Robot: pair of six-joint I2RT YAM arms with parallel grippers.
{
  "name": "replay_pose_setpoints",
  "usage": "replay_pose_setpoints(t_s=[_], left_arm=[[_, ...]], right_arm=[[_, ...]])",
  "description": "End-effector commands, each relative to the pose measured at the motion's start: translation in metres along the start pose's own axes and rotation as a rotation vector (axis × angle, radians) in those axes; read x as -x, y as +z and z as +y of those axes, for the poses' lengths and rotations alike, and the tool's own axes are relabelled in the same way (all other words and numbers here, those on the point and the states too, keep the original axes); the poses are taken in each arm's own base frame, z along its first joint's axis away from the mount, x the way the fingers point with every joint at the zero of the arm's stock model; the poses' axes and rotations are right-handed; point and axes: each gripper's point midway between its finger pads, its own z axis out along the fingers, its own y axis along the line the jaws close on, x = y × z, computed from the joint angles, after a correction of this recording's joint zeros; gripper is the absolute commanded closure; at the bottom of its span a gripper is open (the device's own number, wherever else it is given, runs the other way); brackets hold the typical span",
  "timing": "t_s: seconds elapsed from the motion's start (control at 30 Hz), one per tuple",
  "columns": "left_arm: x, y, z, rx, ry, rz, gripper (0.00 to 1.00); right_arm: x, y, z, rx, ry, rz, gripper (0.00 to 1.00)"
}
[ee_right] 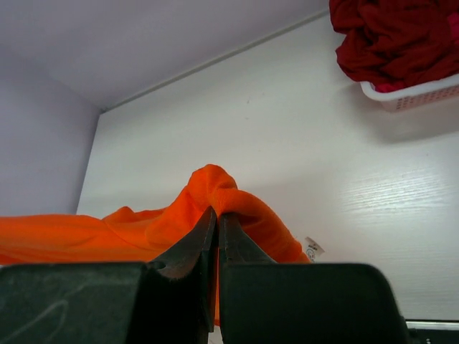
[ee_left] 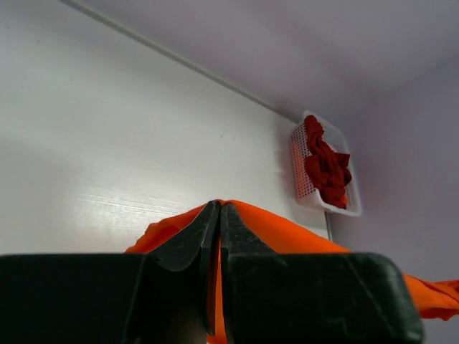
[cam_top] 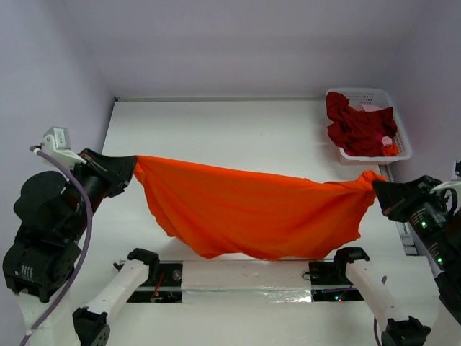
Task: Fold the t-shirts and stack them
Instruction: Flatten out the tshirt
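From above, the orange t-shirt (cam_top: pixel 252 209) hangs stretched over the table (cam_top: pixel 216 130), in front of the basket (cam_top: pixel 367 94) and reaching well to its left. The left gripper (cam_top: pixel 130 169) is clamped on the end farthest from the basket. The right gripper (cam_top: pixel 378 191) pinches the end just in front of the basket. Dark red t-shirts (cam_top: pixel 356 126) lie heaped inside the basket. The cloth sags in the middle, and each hold looks like a small bunch of fabric. A harder pull apart could slip a corner free and drop the shirt crumpled. Which shirt parts are held I cannot tell.

From the left wrist, the jaws are closed on orange cloth (ee_left: pixel 280 229), with the basket (ee_left: pixel 301 172) far off to the right. The gripper body hides the hanging fabric below.

From the right wrist, the jaws are shut on a bunched orange fold (ee_right: pixel 215 186), with the basket (ee_right: pixel 416 93) at upper right and cut off by the frame. A small tag lies near the fold, its print too small to read.
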Motion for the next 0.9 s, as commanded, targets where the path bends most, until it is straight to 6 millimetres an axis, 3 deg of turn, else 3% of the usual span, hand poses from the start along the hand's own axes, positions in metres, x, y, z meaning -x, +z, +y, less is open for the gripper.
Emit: replay_pose_setpoints(t_s=[0.0,0.07,0.1,0.23,0.27,0.37,0.4,0.47,0.5,0.53,0.57,0.6,0.63,0.67,0.73,0.77,0.83,0.87], left_arm=[[0.008,0.021,-0.005,0.022,0.019,0.006,1.0],[0.008,0.044,-0.006,0.043,0.019,0.021,1.0],[0.004,0.069,-0.005,0.072,0.016,0.06,1.0],[0.005,0.127,-0.003,0.12,0.033,0.064,1.0],[0.007,0.138,0.002,0.154,0.038,0.045,1.0],[0.011,0.182,0.016,0.239,0.084,0.025,1.0],[0.005,0.205,0.02,0.254,0.102,0.039,1.0],[0.015,0.229,0.019,0.261,0.115,-0.01,1.0],[0.006,0.255,0.029,0.295,0.123,0.021,1.0],[0.007,0.268,0.033,0.307,0.125,0.023,1.0],[0.021,0.276,0.03,0.311,0.127,-0.004,1.0],[0.007,0.301,0.042,0.351,0.139,0.038,1.0],[0.012,0.309,0.051,0.376,0.135,0.034,1.0],[0.019,0.315,0.044,0.36,0.133,0.019,1.0],[0.015,0.337,0.056,0.383,0.136,0.035,1.0],[0.027,0.341,0.056,0.385,0.131,0.009,1.0],[0.02,0.36,0.073,0.423,0.148,0.037,1.0],[0.032,0.362,0.073,0.428,0.145,0.015,1.0]], right_arm=[[0.018,0.033,0.008,-0.013,-0.019,0.007,1.0],[0.021,0.057,0.012,-0.015,-0.002,0.025,1.0],[0.028,0.071,0.023,0.029,0.015,0.012,1.0],[0.039,0.127,0.046,0.092,0.052,0.034,1.0],[0.041,0.151,0.048,0.086,0.039,0.043,1.0],[0.047,0.186,0.047,0.075,-0.02,0.041,1.0],[0.042,0.213,0.044,0.053,-0.03,0.063,1.0],[0.048,0.239,0.044,0.037,-0.052,0.061,1.0],[0.048,0.251,0.044,0.034,-0.052,0.068,1.0],[0.045,0.275,0.045,0.036,-0.053,0.089,1.0],[0.046,0.286,0.047,0.04,-0.052,0.091,1.0],[0.047,0.298,0.049,0.045,-0.049,0.091,1.0],[0.035,0.322,0.044,0.028,-0.047,0.132,1.0],[0.046,0.327,0.05,0.036,-0.047,0.11,1.0],[0.046,0.342,0.051,0.035,-0.045,0.118,1.0],[0.039,0.357,0.046,0.016,-0.045,0.137,1.0],[0.046,0.365,0.048,0.012,-0.051,0.124,1.0],[0.038,0.378,0.044,0.002,-0.052,0.147,1.0]])
